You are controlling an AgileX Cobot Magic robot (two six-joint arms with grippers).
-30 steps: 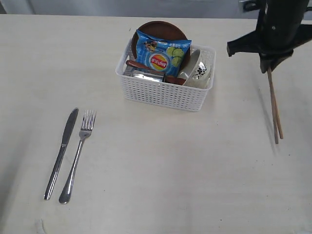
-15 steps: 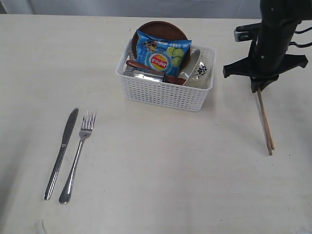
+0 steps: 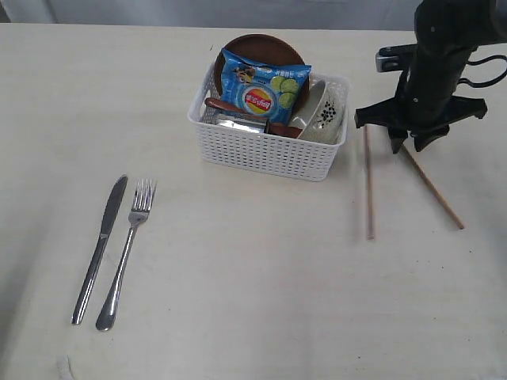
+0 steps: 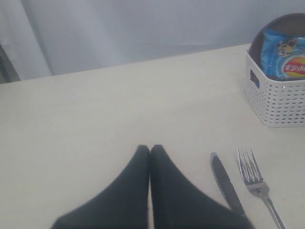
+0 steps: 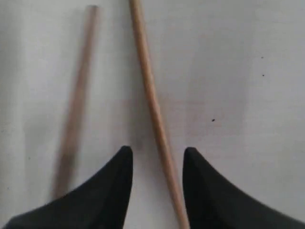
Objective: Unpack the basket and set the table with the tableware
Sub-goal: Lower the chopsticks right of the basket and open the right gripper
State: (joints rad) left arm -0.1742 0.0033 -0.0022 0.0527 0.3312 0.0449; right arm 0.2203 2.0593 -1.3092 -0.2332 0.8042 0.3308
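Exterior view, bench contents.

Basket (image 3: 269, 150): white lattice plastic, standing on the bench (image 3: 238, 317) toward its far side, near the middle. Inside the basket:
- Blue chips packet (image 3: 264, 85) on top, leaning against the plate.
- Round brown plate (image 3: 261, 46) standing on edge at the far wall.
- White speckled bowl (image 3: 323, 111) tipped on its side at the right end.
- Reddish-brown wooden spoon (image 3: 215, 104) at the left end, partly under the packet.

Knife (image 3: 101, 247) and fork (image 3: 127, 252): flat on the bench, well apart from the basket, to its left and nearer the camera. They lie side by side without touching, knife on the left.

Chopsticks (image 3: 368, 186): two, flat on the bench right of the basket and splayed apart. One lies near the basket's right end. The other stick (image 3: 434, 190) angles away to the right.

Right hand (image 3: 408, 145): low over the far end of the right-hand stick, fingers parted. In the right wrist view that stick runs between the fingers with a gap on either side, and the second stick lies outside them, blurred. The hand grips nothing.

Left hand (image 4: 150, 149): seen in the left wrist view only, fingers pressed together with nothing between them. It sits over bare bench, with knife and fork near.
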